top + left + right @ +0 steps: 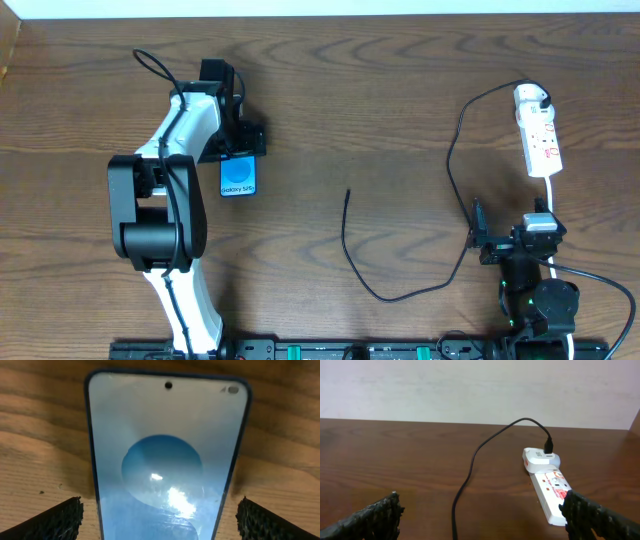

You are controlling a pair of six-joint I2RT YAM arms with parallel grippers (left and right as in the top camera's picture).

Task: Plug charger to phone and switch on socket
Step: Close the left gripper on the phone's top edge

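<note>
Left wrist view has the left gripper (160,505) spread open astride the phone (165,435), not touching it, so steadying it looks like the step in hand. The phone lies flat on the left half of the table (330,80), its long axis running away from the robot, camera-hole end far. Next, the open, empty right gripper (481,500) should fetch the charger (345,215) plug.

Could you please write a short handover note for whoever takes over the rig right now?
Left gripper open, straddling the phone, not gripping.
Right gripper open, empty, facing the socket.
The charger is in the socket at one end; its free plug lies loose, well apart from the phone.
Done: nothing visible.
To do: plug charger into phone, switch socket on.
</note>
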